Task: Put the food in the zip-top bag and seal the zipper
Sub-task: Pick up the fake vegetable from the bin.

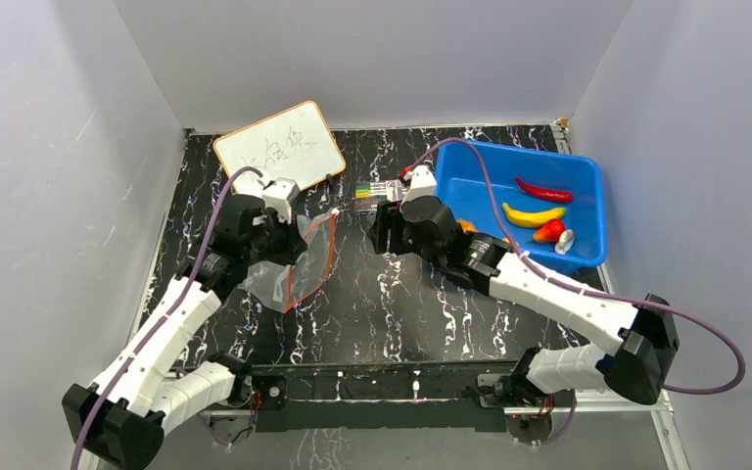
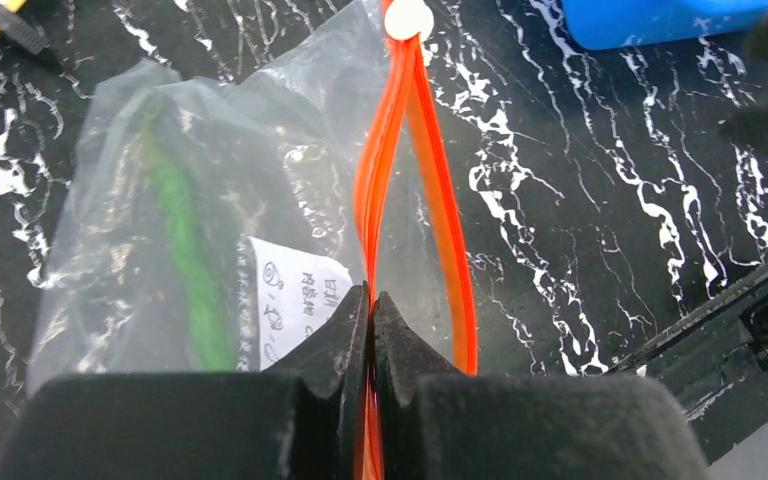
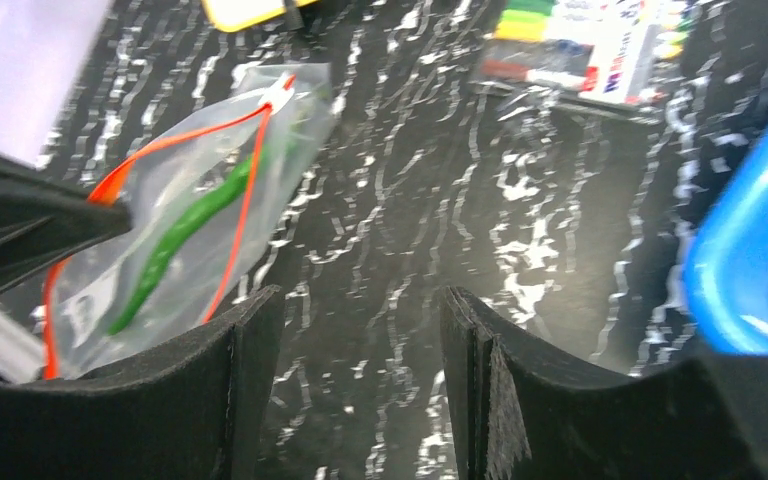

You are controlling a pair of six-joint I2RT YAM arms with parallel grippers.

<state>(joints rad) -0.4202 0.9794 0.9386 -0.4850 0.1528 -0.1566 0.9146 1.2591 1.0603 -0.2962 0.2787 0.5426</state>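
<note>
Currently:
- Left gripper (image 2: pixel 370 305) is pinching the zipper (image 2: pixel 400 140). Its fingers are pressing together on one orange-red strip.
- The second strip is bowing out to the right of those fingers, so the mouth is gaping part-way.
- Zip-top bag (image 1: pixel 289 274) is hanging over the black marbled table (image 1: pixel 401 304), left of centre and right beside the left wrist.
- White slider tab (image 2: pixel 408 20) is sitting at the far end of the zipper.
- Green pepper (image 3: pixel 175 235) is lying lengthwise inside the bag, next to a white printed label (image 2: pixel 300 300).
- Right gripper (image 3: pixel 360 330) is hovering over bare table between the bag and the blue tub (image 1: pixel 592 171). Its jaws are standing apart and gripping nothing.
- The other food is sitting in the tub. Red chili (image 1: pixel 543 190) is lying farthest back, with the yellow banana (image 1: pixel 532 215) just in front of it.
- Red strawberry (image 1: pixel 548 231) is sitting nearer the front wall, and the small white piece (image 1: pixel 564 241) is lying just beside it.
- Orange fruit (image 1: pixel 465 227) is peeking out at the tub's near-left corner, mostly hidden behind the right arm. I cannot tell whether it is inside the tub.
- Marker pack (image 1: pixel 374 190) is lying at the far side, between the whiteboard (image 1: pixel 279 147) and the tub.
</note>
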